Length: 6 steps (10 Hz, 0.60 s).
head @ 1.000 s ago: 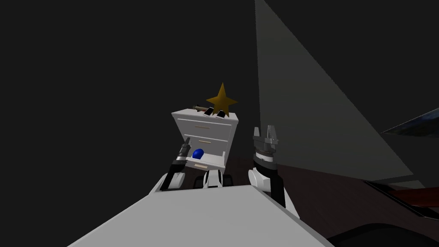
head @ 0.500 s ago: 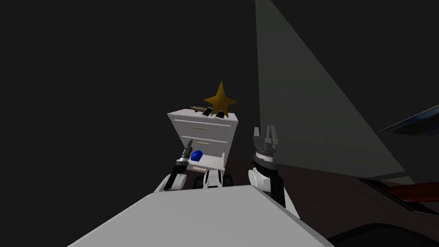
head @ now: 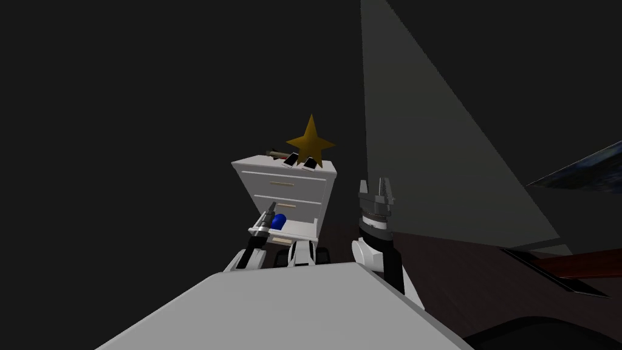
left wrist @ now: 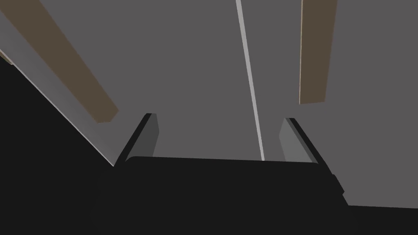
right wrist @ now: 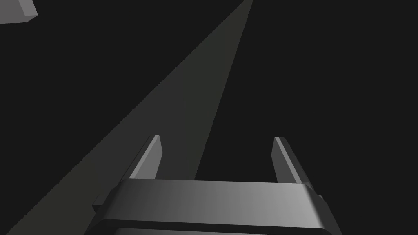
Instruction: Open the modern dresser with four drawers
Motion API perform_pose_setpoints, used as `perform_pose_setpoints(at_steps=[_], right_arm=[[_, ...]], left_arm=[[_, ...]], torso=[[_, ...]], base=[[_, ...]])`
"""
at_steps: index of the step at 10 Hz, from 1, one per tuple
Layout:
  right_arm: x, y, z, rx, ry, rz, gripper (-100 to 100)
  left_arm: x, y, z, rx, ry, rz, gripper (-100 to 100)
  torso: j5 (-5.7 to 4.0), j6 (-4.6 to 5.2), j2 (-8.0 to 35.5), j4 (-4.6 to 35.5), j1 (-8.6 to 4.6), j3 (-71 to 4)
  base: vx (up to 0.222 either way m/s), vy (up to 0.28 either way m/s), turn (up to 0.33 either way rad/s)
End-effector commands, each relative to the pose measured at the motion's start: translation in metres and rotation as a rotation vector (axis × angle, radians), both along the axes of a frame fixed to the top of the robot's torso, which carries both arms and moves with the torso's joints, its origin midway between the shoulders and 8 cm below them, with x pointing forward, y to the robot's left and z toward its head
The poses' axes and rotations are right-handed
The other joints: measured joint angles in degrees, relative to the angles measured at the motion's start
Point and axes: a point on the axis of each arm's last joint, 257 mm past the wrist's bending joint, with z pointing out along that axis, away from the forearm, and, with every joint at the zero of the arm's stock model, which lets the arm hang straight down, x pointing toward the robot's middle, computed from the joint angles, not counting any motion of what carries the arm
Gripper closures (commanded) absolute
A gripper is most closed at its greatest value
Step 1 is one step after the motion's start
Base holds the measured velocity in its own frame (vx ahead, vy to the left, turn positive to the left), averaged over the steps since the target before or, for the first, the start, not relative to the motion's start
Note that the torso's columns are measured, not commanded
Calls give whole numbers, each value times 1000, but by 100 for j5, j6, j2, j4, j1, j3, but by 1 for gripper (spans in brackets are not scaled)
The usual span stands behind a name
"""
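head: white dresser (head: 285, 182) just ahead of left gripper (head: 269, 211); lower drawer (head: 297, 228) stands out, so opening looks done | left wrist: fingers apart, gripping nothing, tan handle (left wrist: 316, 49) beyond one fingertip | right wrist: right gripper (right wrist: 214, 157) fingers apart, parked clear

The dresser front (left wrist: 196, 61) stands close before my left gripper (left wrist: 218, 118), fingers parted; the pulled-out drawer (head: 299, 228) juts beside it.

No legible text, label, brand, number or sign, whether on the dresser (head: 304, 182) or beside it.
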Motion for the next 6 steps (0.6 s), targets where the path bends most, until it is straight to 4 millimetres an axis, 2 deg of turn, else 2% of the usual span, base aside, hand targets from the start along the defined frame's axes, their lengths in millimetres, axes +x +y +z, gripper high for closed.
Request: perform_pose_setpoints(at_steps=[1,6], right_arm=[[0,0,0,0,0,0,0],[0,0,0,0,0,0,0]], left_arm=[[1,-8,-28,3,58,-12,-100],[-5,-25,-70,-12,146,-24,-100]], torso=[[-1,0,-3,-1,-3,-2],[-1,0,5,1,-2,3]], base=[[57,-4,-51],[40,-1,-33]])
